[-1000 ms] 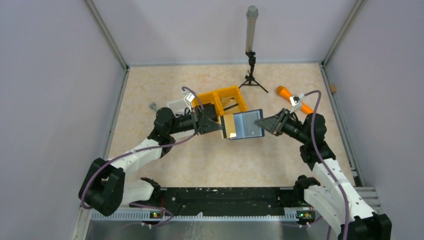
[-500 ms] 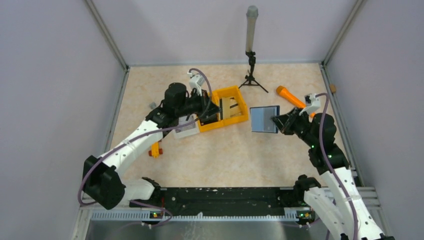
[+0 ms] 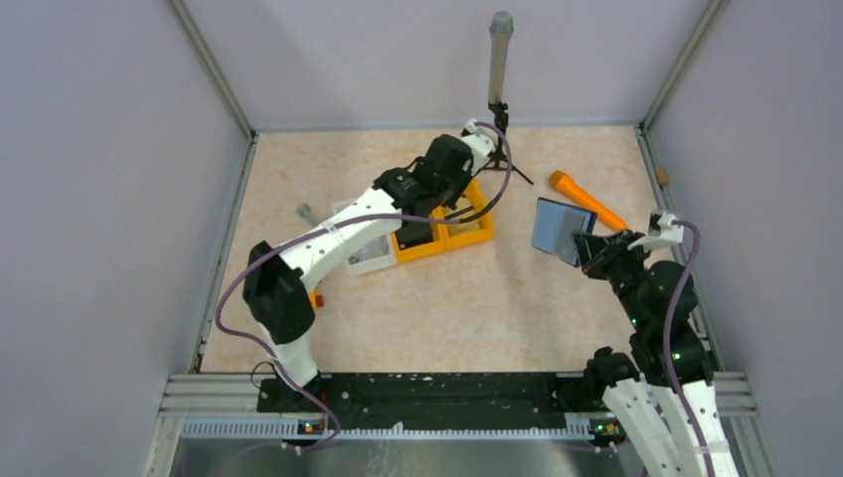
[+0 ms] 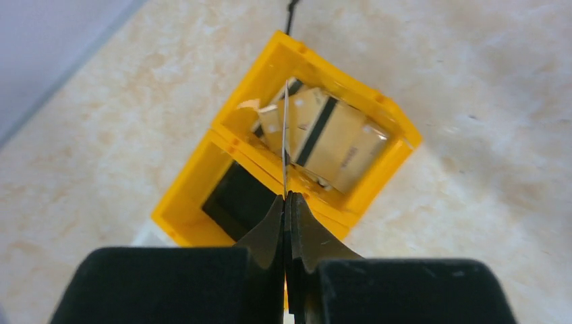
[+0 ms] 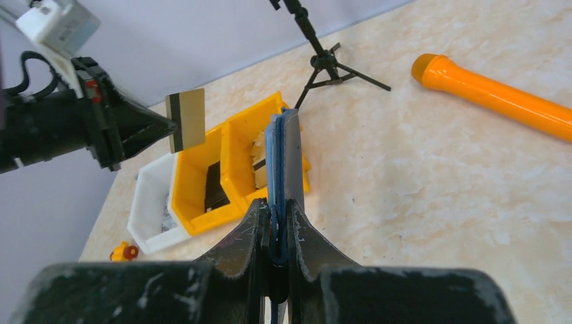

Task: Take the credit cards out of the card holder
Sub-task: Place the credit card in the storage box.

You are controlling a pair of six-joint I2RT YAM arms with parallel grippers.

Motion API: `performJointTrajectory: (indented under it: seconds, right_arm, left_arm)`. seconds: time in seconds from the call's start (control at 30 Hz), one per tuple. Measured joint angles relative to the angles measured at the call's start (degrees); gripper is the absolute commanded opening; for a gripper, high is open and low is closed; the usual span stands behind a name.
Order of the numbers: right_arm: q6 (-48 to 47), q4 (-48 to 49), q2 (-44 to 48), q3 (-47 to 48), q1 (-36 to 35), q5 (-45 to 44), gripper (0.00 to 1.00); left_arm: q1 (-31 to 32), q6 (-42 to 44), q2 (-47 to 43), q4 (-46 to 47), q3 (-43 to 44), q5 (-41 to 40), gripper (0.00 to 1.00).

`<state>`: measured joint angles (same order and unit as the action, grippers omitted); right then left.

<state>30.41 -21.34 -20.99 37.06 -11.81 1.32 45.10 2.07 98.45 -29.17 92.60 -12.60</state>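
Note:
My left gripper (image 4: pixel 286 197) is shut on a thin credit card (image 4: pixel 285 135), which I see edge-on above the yellow bin (image 4: pixel 398 128). In the right wrist view the same card (image 5: pixel 187 120) is tan with a dark stripe and hangs over the bin (image 5: pixel 202 219). More tan credit cards (image 4: pixel 337 135) lie in the bin's right compartment. From above, the left gripper (image 3: pixel 452 189) hovers over the bin (image 3: pixel 477 236). My right gripper (image 5: pixel 275 209) is shut on the folded edge of the navy card holder (image 5: pixel 283 155). It holds the holder (image 3: pixel 557 231) upright and off the table on the right, gripper (image 3: pixel 587 248) to its right.
A black block (image 4: pixel 239 199) fills the bin's left compartment. A white tray (image 3: pixel 363 253) adjoins the bin. An orange cylinder (image 3: pixel 587 199) lies at the back right, and a tripod with a pole (image 3: pixel 500 119) stands behind the bin. A small orange block (image 3: pixel 316 298) lies at the left.
The left gripper pulled the tan card away from the holder and carried it back and right over the yellow bin. The right gripper drew the holder rightward and tipped it upright.

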Motion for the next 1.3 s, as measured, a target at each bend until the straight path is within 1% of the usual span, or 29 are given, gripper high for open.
performJointTrajectory:
  seconds: [0.1,0.2,0.3,0.4,0.57,0.7,0.83,1.0,1.03,1.07,1.1,1.13,1.17,1.2,1.23,1.3]
  right_arm:
    - [0.02,-1.25,1.70,-0.02,0.00,-1.99,0.00]
    - [0.02,-2.23,3.34,-0.04,0.00,-3.69,0.00]
    - [0.04,-2.47,4.92,-0.35,0.02,-4.85,0.00]
    - [0.15,-2.56,5.88,-0.79,0.02,-5.64,0.00]
    - [0.22,-2.99,6.88,-1.73,0.02,-7.52,0.00]
    - [0.22,-3.65,7.56,-1.81,0.02,-8.59,0.00]
    - [0.20,-3.65,7.87,-1.81,0.02,-9.53,0.00]
    - [0.20,-3.69,7.87,-1.81,0.02,-10.56,0.00]
    - [0.20,-3.69,7.87,-1.81,0.02,-10.75,0.00]
    - [0.20,-3.72,7.87,-1.81,0.02,-10.93,0.00]
    - [0.20,-3.72,7.87,-1.81,0.02,-11.10,0.00]
    - [0.20,-3.74,7.87,-1.81,0.02,-11.21,0.00]
    - [0.20,-3.78,7.87,-1.81,0.02,-11.32,0.00]
    - [0.20,-3.80,7.87,-1.81,0.02,-11.34,0.00]
    - [0.22,-3.82,7.87,-1.81,0.02,-11.37,0.00]
    - [0.22,-3.87,7.87,-1.81,0.02,-11.34,0.00]
  left_arm:
    - [0.96,4.57,7.08,-3.10,7.48,-6.71,0.00]
    - [1.99,8.98,12.87,-4.46,12.13,-13.11,0.00]
    - [3.80,14.23,17.49,-4.20,14.03,-18.34,0.00]
    - [5.60,19.54,21.68,-3.23,14.99,-21.88,0.00]
    - [7.30,25.53,28.94,-2.10,17.44,-26.08,0.00]
    - [7.26,27.15,33.20,-2.60,19.87,-27.98,0.00]
    - [7.04,27.98,35.17,-3.13,20.98,-28.83,0.00]
    - [6.91,28.17,35.34,-4.59,21.20,-28.57,0.03]
    - [6.91,28.15,35.34,-4.79,21.22,-28.55,0.04]
    - [6.91,28.15,35.34,-4.94,21.24,-28.52,0.09]
    - [6.91,28.11,35.34,-5.18,21.31,-28.35,0.22]
    - [6.93,28.00,35.34,-5.40,21.31,-28.09,0.37]
    - [6.97,27.96,35.34,-5.70,21.31,-27.63,0.47]
    - [6.97,27.52,35.34,-6.03,21.33,-26.91,0.53]
    - [6.97,27.50,35.34,-6.38,21.33,-26.16,0.57]
    - [6.97,26.25,35.32,-7.41,21.38,-24.20,0.61]
